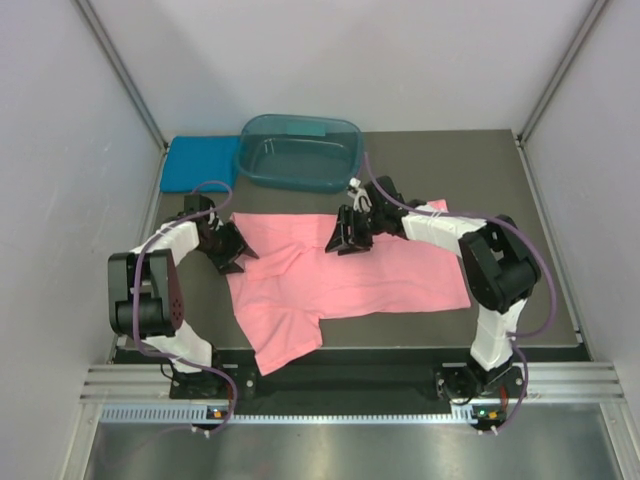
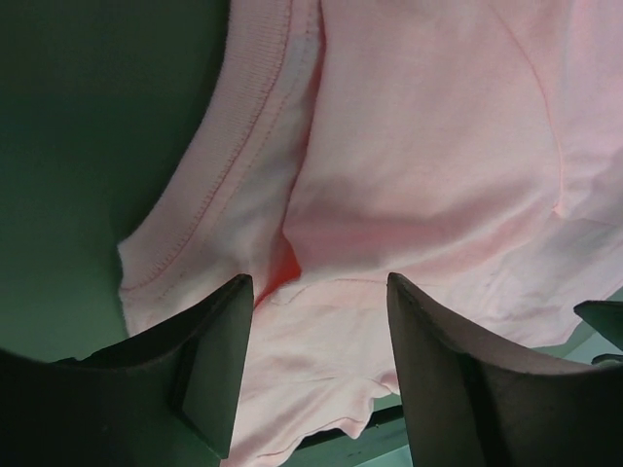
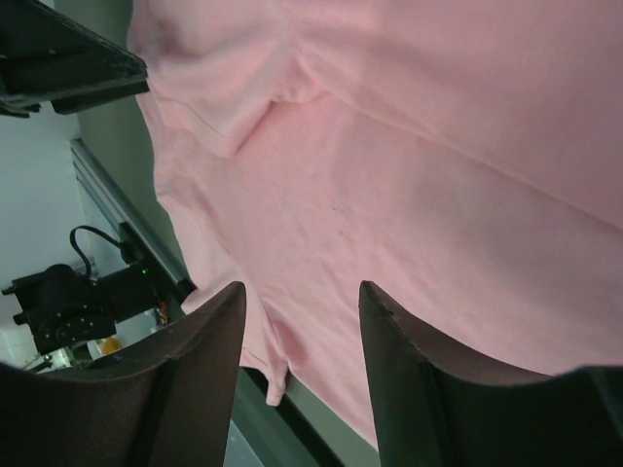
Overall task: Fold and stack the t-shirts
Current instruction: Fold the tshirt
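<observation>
The salmon-pink t-shirt [image 1: 380,280] lies spread on the dark table, one sleeve [image 1: 285,340] reaching toward the near edge. The teal-blue t-shirt [image 1: 200,163] sits folded at the back left. My left gripper [image 1: 232,250] hovers at the pink shirt's left edge. In the left wrist view it [image 2: 319,282] stands open over the pink cloth [image 2: 428,146] near a stitched hem, gripping nothing. My right gripper [image 1: 350,235] is over the shirt's upper middle. The right wrist view shows it [image 3: 302,288] open above the flat pink fabric [image 3: 438,195].
A dark teal see-through tub [image 1: 300,150] stands at the back centre, beside the folded teal-blue shirt. Bare table [image 1: 500,160] shows at the back right. Grey walls close both sides, and a metal rail [image 1: 350,385] runs along the near edge.
</observation>
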Motion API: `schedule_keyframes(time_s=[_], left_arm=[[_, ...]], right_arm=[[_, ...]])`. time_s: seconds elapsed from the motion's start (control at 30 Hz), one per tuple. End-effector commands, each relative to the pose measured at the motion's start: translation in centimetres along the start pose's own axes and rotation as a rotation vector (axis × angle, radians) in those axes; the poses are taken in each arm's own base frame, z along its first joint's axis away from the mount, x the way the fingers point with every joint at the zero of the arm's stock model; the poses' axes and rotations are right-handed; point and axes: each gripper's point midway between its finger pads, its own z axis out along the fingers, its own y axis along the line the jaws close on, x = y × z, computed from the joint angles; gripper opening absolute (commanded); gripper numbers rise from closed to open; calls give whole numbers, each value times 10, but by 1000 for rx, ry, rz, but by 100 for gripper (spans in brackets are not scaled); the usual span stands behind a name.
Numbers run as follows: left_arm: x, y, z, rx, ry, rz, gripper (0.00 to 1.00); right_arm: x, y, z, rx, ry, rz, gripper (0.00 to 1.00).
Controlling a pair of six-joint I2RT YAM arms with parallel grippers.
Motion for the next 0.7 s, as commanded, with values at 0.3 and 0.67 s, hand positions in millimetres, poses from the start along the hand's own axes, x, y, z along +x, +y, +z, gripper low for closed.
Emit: schedule_keyframes(time_s=[0.3, 0.67], left_arm=[[-12, -13, 6, 62, -32, 29, 47], [-10, -2, -14, -30, -67, -5, 0]], right_arm=[[6, -3, -18, 0, -42, -25, 50], [7, -16, -22, 39, -44, -9, 49]])
